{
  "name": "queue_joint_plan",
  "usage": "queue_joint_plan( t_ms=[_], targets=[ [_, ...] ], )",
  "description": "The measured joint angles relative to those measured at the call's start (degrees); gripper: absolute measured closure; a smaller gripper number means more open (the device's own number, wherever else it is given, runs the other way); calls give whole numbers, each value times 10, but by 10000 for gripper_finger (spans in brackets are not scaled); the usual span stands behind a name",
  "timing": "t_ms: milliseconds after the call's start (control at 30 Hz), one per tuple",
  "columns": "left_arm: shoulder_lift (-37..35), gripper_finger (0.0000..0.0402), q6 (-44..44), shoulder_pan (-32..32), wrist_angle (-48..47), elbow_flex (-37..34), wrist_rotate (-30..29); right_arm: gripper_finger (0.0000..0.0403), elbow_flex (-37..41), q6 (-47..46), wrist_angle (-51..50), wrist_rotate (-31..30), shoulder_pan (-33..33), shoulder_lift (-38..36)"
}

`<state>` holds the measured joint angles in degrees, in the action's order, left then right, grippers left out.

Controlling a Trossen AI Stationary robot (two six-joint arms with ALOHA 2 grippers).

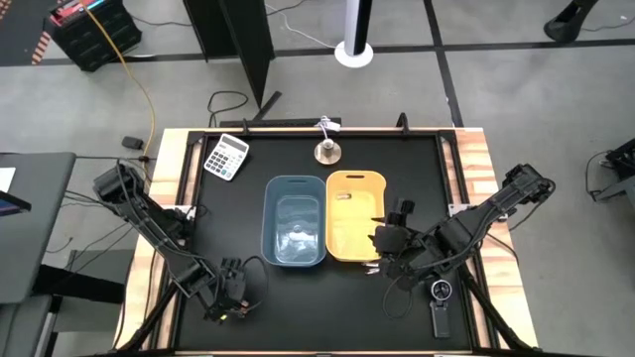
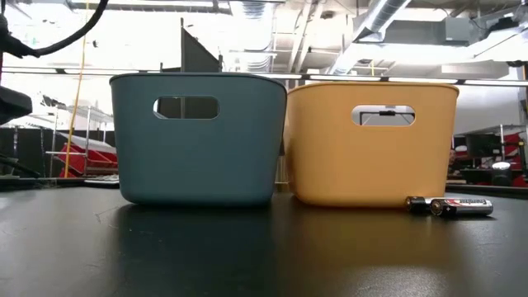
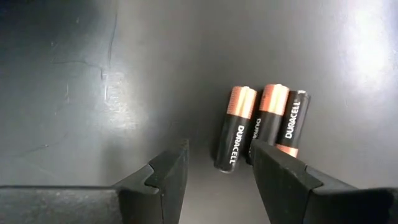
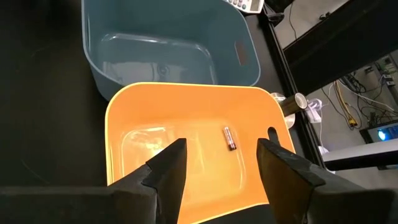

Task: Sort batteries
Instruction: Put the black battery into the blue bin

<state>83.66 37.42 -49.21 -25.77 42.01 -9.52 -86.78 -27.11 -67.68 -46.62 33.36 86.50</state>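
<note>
Three dark batteries with copper ends point(image 3: 261, 124) lie side by side on the black table. My left gripper point(image 3: 217, 171) hovers open just short of them at the near left of the table point(image 1: 230, 293); the leftmost battery point(image 3: 235, 134) points into the gap between its fingers. My right gripper point(image 4: 217, 165) is open above the near part of the yellow bin point(image 4: 186, 149), where one small battery point(image 4: 231, 138) lies on the floor. In the low view, two more batteries point(image 2: 452, 206) lie on the table by the yellow bin's point(image 2: 371, 144) near right corner.
The blue bin point(image 1: 295, 220) stands left of and against the yellow bin point(image 1: 355, 213) at mid-table. A calculator point(image 1: 226, 156) and a small bell-shaped object point(image 1: 327, 151) sit near the far edge. A black round-dial gadget with a handle point(image 1: 441, 297) lies near right.
</note>
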Motion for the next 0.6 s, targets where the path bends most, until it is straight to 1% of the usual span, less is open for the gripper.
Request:
queue_joint_plan(
  t_ms=[167,600],
  targets=[
    [0,233,6,0,-2,0,-10,193,0,0,0,0,0,0],
    [0,233,4,0,-2,-1,-12,193,0,1,0,0,0,0]
  ],
)
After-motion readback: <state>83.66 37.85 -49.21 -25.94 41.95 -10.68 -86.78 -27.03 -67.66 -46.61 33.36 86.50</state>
